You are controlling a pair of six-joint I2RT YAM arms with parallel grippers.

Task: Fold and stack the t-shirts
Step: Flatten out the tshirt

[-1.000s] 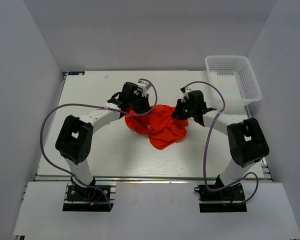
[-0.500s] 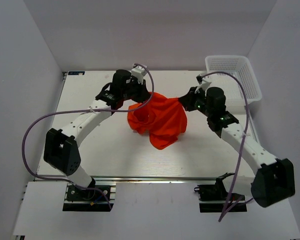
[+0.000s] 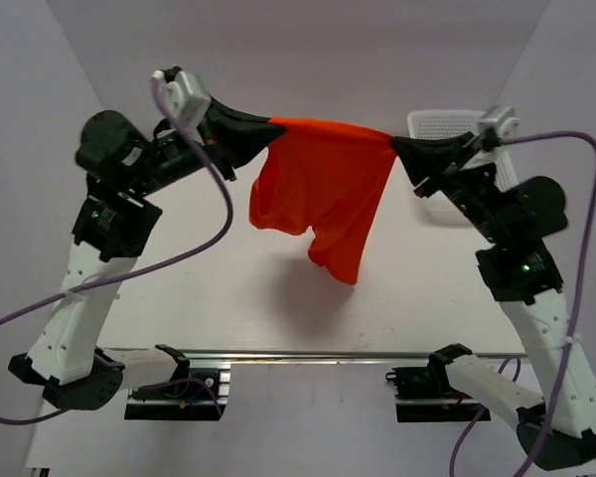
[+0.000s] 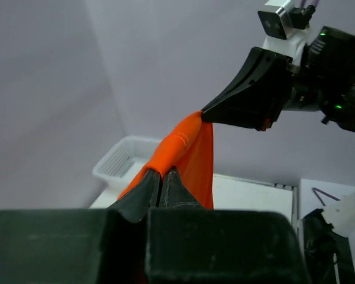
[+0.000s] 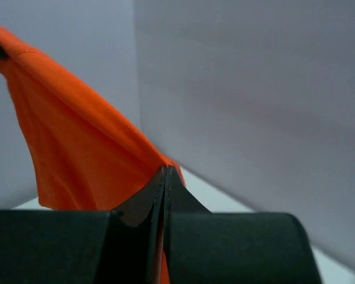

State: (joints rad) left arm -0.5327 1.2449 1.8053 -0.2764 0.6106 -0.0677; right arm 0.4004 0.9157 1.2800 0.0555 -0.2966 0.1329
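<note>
The orange-red t-shirt (image 3: 323, 194) hangs in the air above the table, stretched taut along its top edge between both grippers. My left gripper (image 3: 276, 127) is shut on its left corner. My right gripper (image 3: 397, 145) is shut on its right corner. The rest of the cloth drapes down in folds, its lowest tip well above the table. In the left wrist view the t-shirt (image 4: 186, 142) runs from my left gripper (image 4: 162, 172) to the right gripper's tip (image 4: 206, 113). In the right wrist view the t-shirt (image 5: 77, 136) spreads left from my right gripper (image 5: 166, 170).
The white mesh basket (image 3: 447, 124) stands at the back right of the white table (image 3: 219, 298), partly hidden behind the right arm; it also shows in the left wrist view (image 4: 121, 160). Grey walls close in on three sides. Both arms are raised high.
Both grippers have risen from the table and moved apart, lifting the t-shirt off the surface and stretching it out between them. It was a crumpled heap before.
</note>
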